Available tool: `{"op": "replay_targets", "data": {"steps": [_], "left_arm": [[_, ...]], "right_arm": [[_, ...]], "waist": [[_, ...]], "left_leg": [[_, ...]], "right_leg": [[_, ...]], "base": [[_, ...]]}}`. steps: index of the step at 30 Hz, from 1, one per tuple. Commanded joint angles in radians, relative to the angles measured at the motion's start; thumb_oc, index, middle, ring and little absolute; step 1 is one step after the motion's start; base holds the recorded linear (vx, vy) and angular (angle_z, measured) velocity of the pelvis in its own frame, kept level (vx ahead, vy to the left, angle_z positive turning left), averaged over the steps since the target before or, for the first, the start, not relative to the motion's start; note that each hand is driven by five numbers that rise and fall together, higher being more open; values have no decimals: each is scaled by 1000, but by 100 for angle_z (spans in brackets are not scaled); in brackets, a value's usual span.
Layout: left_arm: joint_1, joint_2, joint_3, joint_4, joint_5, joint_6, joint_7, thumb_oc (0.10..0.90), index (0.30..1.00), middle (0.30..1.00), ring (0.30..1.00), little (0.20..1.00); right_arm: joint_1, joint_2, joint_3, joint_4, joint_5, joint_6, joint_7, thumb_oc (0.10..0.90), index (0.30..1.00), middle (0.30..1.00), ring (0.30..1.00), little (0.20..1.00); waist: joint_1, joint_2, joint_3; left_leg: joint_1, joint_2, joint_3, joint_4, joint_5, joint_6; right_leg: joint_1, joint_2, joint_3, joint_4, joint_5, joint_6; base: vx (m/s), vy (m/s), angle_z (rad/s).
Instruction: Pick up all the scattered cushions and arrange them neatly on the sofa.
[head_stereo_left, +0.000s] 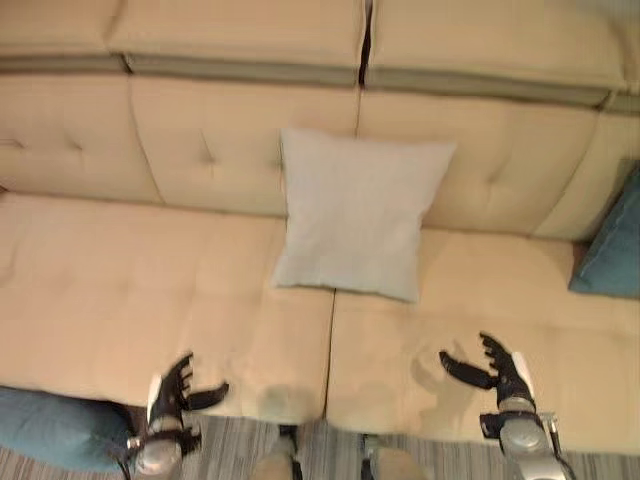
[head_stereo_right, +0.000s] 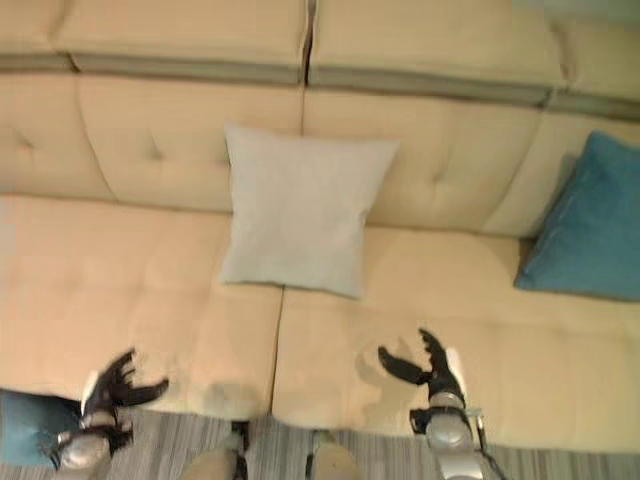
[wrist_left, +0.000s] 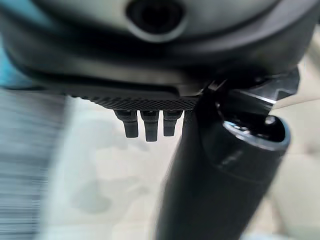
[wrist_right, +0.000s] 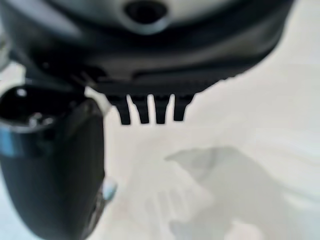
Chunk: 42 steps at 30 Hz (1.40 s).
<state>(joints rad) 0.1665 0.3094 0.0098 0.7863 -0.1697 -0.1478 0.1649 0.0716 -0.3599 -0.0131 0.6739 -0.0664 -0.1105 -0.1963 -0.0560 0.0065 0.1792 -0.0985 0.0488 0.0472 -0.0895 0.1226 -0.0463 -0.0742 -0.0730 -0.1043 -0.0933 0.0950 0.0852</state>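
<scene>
Teal cushion (head_stereo_left: 50, 428) on floor just beside left robot hand (head_stereo_left: 178, 392), nearer than right robot hand (head_stereo_left: 500, 372); both spread, empty.

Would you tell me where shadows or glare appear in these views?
Left eye view: soft even light, no glare on the sofa; the right hand throws a faint shadow on the seat beside it. Right wrist view: that shadow spreads past the fingers. Left wrist view: a fainter one past the left hand.
</scene>
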Motion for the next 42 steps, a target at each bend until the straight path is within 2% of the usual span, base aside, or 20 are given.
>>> {"op": "replay_targets", "data": {"steps": [1,4,9,12,14,15,16,19,21,24,28,30,31,32,33,34,35,36,38,42], "left_arm": [[-5,19,-7,77,55,-17,-6,800,900,900,900,900],[-21,0,-31,205,92,-13,11,800,900,900,900,900],[-69,2,-59,228,92,-17,32,800,900,900,900,900],[-110,0,-78,205,85,-21,43,800,900,900,900,900],[-116,-9,-86,207,88,-20,38,800,900,900,900,900],[-116,-9,-86,207,88,-20,38,800,900,900,900,900],[-122,-15,-92,211,88,-17,37,800,900,900,900,900],[-134,-20,-102,210,88,-16,34,800,900,900,900,900],[-151,-28,-124,198,101,-8,35,800,900,900,900,900],[-157,-33,-128,203,102,-8,39,800,900,900,900,900],[-156,-24,-115,224,106,-3,41,800,900,900,900,900],[-166,-7,-104,257,109,2,44,800,900,900,900,900],[-175,5,-105,273,108,6,49,800,900,900,900,900],[-176,6,-104,274,108,6,49,800,900,900,900,900],[-184,13,-104,290,98,9,52,800,900,900,900,900],[-184,13,-104,290,98,9,52,800,900,900,900,900],[-187,19,-107,308,96,10,50,800,900,900,900,900],[-187,19,-107,308,96,10,50,800,900,900,900,900],[-187,20,-103,324,89,11,49,800,900,900,900,900],[-179,11,-97,346,83,10,45,800,900,900,900,900]], "right_arm": [[11,-36,10,12,-4,-48,-2,800,900,900,900,900],[15,-17,50,127,-1,-49,-7,800,900,900,900,900],[-15,-13,78,229,12,-43,-22,800,900,900,900,900],[-47,-16,94,255,5,-30,-41,800,900,900,900,900],[-65,-18,99,272,9,-25,-44,800,900,900,900,900],[-65,-18,99,272,9,-25,-44,800,900,900,900,900],[-73,-17,101,285,5,-19,-46,800,900,900,900,900],[-80,-12,101,297,4,-14,-48,800,900,900,900,900],[-93,0,111,320,-4,-5,-52,800,900,900,900,900],[-113,12,130,336,-13,1,-56,800,900,900,900,900],[-134,17,150,336,-31,8,-52,800,900,900,900,900],[-147,20,157,331,-30,9,-53,800,900,900,900,900],[-150,25,153,329,-20,12,-53,800,900,900,900,900],[-150,25,153,329,-20,11,-53,800,900,900,900,900],[-148,29,155,339,-11,12,-55,800,900,900,900,900],[-148,29,155,339,-11,12,-55,800,900,900,900,900],[-139,30,156,352,5,12,-52,800,900,900,900,900],[-139,30,156,352,5,12,-52,800,900,900,900,900],[-148,31,171,357,19,11,-45,800,900,900,900,900],[-169,24,192,338,28,-1,-36,800,900,900,900,900]], "waist": [[29,-24,-94],[41,-28,-91],[50,-33,-59],[51,-48,-34],[43,-58,-37],[42,-58,-40],[33,-59,-47],[18,-54,-56],[1,-44,-62],[9,-48,-56],[30,-57,-48],[45,-62,-38],[44,-65,-33],[43,-66,-35],[39,-67,-33],[38,-68,-35],[33,-72,-36],[32,-72,-38],[37,-79,-41],[62,-84,-53]], "left_leg": [[29,8,20,8,-97,-11],[41,23,5,17,-89,-25],[-24,25,-19,93,-71,-43],[-67,13,11,199,-125,-34],[-35,-5,41,274,-207,-16],[-38,-6,40,272,-204,-15],[-3,-7,75,306,-242,-8],[44,0,125,305,-274,-4],[92,-6,176,235,-288,7],[102,-34,133,167,-274,18],[104,-49,104,120,-249,31],[104,-57,72,94,-230,37],[99,-65,21,76,-211,42],[95,-66,20,76,-209,42],[85,-77,-46,74,-195,47],[82,-78,-47,74,-193,47],[63,-95,-111,86,-181,49],[60,-96,-112,86,-180,49],[35,-115,-173,94,-163,43],[5,-137,-213,109,-154,31]], "right_leg": [[4,8,-21,74,-132,27],[37,25,-33,73,-156,10],[40,24,-79,66,-168,-9],[11,1,-113,78,-158,-14],[-1,-13,-127,79,-144,-16],[-4,-14,-128,79,-143,-16],[-4,-18,-149,74,-135,-16],[-14,-24,-185,69,-126,-11],[-40,-33,-235,73,-99,2],[-64,-44,-247,84,-69,20],[-78,-57,-255,129,-79,28],[-95,-66,-244,183,-93,33],[-116,-45,-163,220,-108,35],[-119,-47,-164,219,-106,35],[-118,-3,-47,236,-132,40],[-120,-3,-47,235,-130,40],[-103,36,59,247,-154,35],[-105,36,58,245,-152,35],[-95,69,145,250,-158,25],[-42,55,110,162,-162,4]], "base": [[-9,-95,-1],[-23,-109,9],[-168,-95,40],[-232,-36,43],[-138,7,46],[-151,28,36],[-75,20,30],[-120,72,46],[-161,165,101],[-115,122,57],[-141,120,33],[-157,68,31],[-81,4,56],[-114,-8,109],[-40,-11,113],[-70,-38,135],[-38,-25,112],[-41,-47,120],[-10,-55,162],[16,-97,84]]}}
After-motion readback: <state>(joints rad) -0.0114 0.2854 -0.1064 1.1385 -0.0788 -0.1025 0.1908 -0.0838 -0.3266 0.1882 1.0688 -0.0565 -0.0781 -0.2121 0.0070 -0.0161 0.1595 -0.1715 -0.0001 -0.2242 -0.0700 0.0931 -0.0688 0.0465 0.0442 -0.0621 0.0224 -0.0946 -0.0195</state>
